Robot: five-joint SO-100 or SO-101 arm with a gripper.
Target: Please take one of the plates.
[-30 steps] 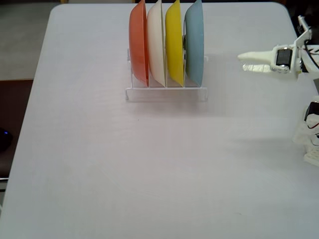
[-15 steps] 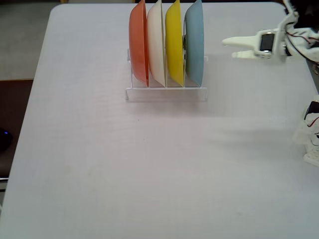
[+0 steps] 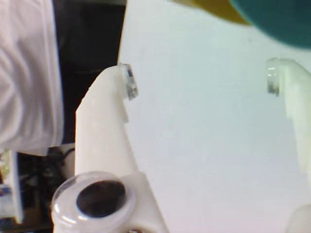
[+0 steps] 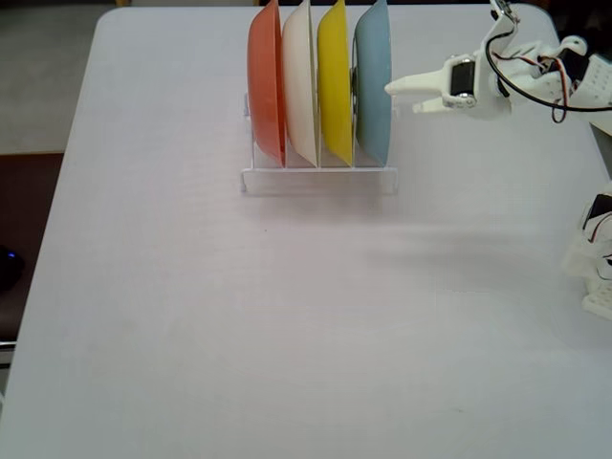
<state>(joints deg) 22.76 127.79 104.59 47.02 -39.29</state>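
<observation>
The light blue plate [image 4: 373, 81] stands on edge in the rightmost slot of a clear rack [image 4: 320, 180] in the fixed view. In the wrist view it shows as a dark teal blur [image 3: 279, 19] at the top right. My gripper [image 4: 402, 98] hovers just right of the plate's face, above the table, with its tips close to the plate; I cannot tell whether they touch. In the wrist view my gripper [image 3: 200, 81] is open and empty, its white fingers [image 3: 109, 121] spread wide.
An orange-red plate [image 4: 266, 81], a white plate [image 4: 299, 81] and a yellow plate [image 4: 335, 81] stand in the same rack, left of the blue one. The yellow plate also shows in the wrist view [image 3: 218, 8]. The arm's base [image 4: 598, 268] is at the right edge.
</observation>
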